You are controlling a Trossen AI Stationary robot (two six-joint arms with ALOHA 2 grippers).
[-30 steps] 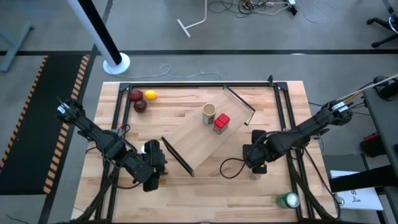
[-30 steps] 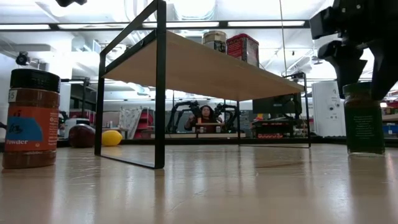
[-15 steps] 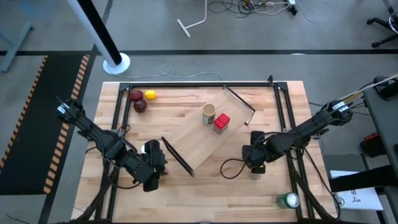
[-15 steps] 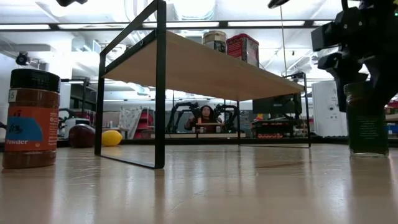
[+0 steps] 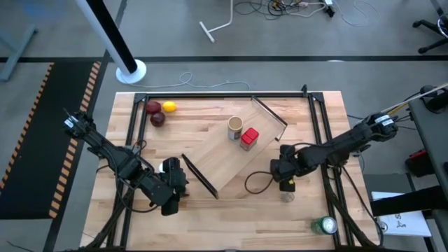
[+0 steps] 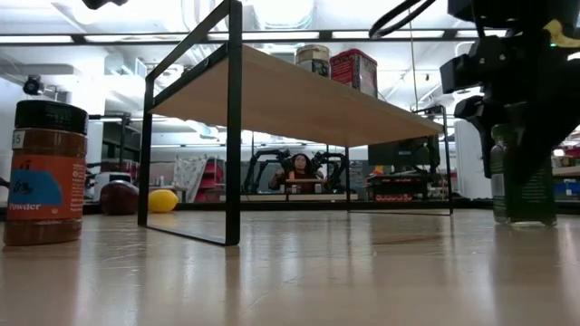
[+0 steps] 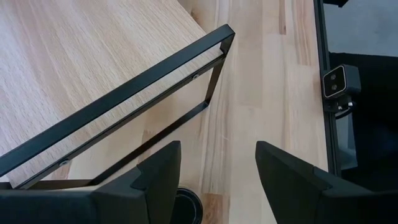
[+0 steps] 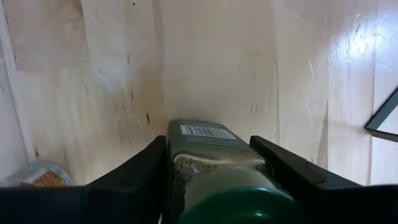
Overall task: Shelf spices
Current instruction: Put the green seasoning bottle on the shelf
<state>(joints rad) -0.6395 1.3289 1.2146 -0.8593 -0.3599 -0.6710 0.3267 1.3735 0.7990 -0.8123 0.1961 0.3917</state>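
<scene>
overhead, table-level and two close wrist cameras, all sharing shelf (image 5: 231, 150)

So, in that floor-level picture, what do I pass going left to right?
Black-lidded jar → dark red fruit → yellow fruit → shelf → right claw around the green-lidded jar.

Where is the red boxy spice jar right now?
In the high view the red boxy jar stands on the shelf, near the table's middle, right beside the tan cylindrical jar.

I see the tan jar (image 5: 235, 127) and red boxy jar (image 5: 249, 138) upright on the shelf (image 5: 222, 164). The green-lidded jar (image 8: 217, 180) stands beside it; the black-lidded jar (image 6: 45, 172) stands apart.
</scene>
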